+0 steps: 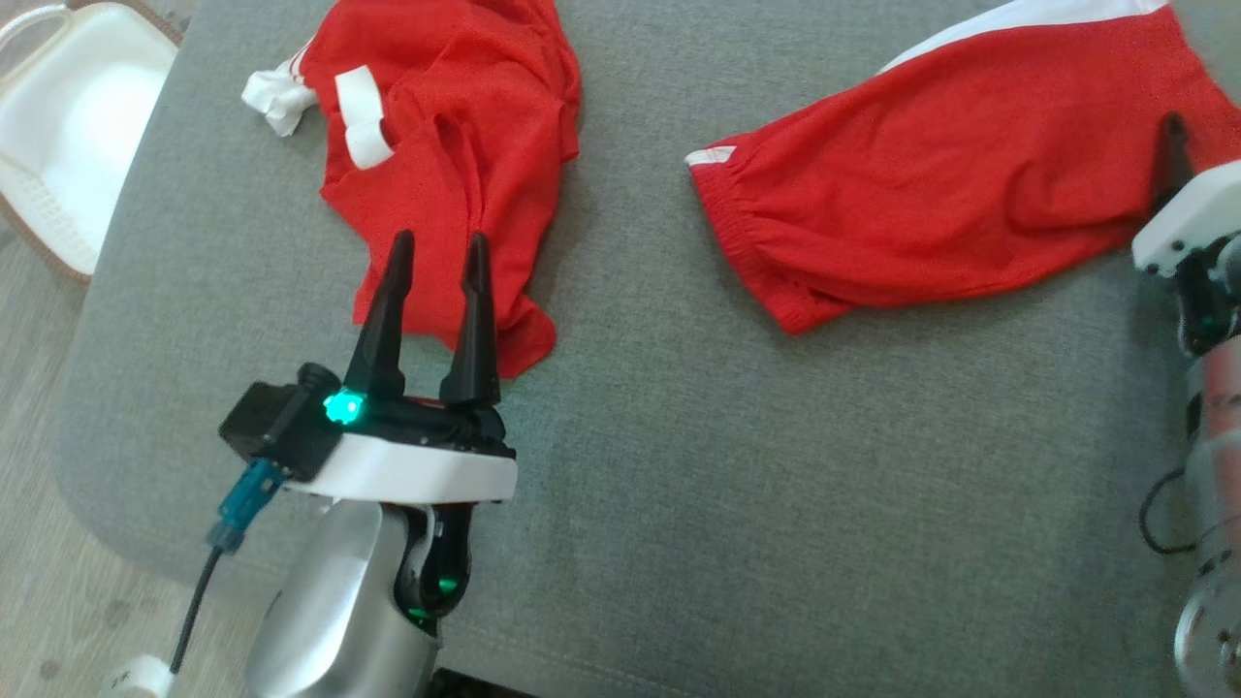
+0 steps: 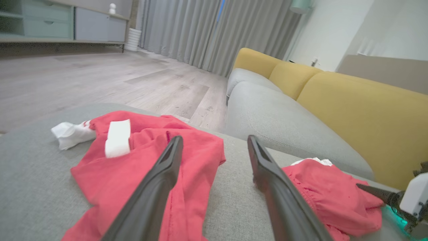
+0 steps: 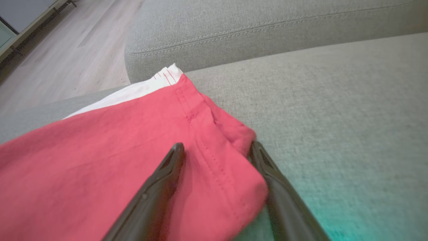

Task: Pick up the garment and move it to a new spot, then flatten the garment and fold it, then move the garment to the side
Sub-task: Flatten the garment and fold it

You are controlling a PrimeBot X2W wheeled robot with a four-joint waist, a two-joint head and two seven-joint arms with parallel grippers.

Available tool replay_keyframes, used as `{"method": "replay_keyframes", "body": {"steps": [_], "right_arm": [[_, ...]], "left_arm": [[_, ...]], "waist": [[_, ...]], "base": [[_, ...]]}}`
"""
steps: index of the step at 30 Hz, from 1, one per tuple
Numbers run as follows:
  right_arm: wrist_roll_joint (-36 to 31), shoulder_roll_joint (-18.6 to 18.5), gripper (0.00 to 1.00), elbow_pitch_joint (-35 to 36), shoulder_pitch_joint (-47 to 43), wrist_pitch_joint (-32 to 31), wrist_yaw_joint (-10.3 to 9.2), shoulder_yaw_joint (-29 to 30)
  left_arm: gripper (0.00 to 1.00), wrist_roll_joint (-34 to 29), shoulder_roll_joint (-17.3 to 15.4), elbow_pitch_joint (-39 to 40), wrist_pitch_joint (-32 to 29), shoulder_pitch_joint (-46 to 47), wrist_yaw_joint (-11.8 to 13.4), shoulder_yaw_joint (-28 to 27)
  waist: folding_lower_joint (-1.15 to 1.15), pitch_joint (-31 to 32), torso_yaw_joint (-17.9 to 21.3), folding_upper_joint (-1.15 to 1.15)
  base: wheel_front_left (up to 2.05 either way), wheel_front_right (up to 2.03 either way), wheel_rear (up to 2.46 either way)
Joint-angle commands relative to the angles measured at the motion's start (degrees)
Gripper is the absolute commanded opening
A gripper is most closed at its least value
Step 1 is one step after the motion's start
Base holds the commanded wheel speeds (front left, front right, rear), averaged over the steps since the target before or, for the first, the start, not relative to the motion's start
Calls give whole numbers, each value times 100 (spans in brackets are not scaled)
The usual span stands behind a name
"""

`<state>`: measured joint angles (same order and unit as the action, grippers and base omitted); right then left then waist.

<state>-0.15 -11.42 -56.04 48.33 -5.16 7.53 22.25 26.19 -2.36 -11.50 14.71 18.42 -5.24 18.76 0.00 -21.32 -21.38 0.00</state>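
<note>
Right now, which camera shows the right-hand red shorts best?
The head view: the shorts lie spread across it, waistband and white stripe visible, only their far end cropped. The right wrist view gives one hemmed corner between the fingers of the open right gripper. The left wrist view gives a bunched end.

Matt red cloth garment, rough grey woven cushion, smooth plastic basket
</note>
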Motion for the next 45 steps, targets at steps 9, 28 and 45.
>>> {"method": "replay_keyframes", "body": {"steps": [9, 28, 45], "right_arm": [[-49, -40, 0, -673, 503, -11, -4, 12], [1001, 10, 0, -790, -44, 1637, -4, -246], [1480, 752, 0, 629, -1730, 1984, -4, 420]], "left_arm": [[100, 212, -52, 232, 29, 230, 11, -84], [100, 111, -52, 248, 29, -208, -62, -216], [100, -188, -52, 305, 29, -628, -171, -269]], "waist": [[0, -51, -128, 0], [0, 694, 618, 0], [0, 1261, 1545, 0]], "base": [[0, 0, 0], [0, 0, 0], [0, 0, 0]]}}
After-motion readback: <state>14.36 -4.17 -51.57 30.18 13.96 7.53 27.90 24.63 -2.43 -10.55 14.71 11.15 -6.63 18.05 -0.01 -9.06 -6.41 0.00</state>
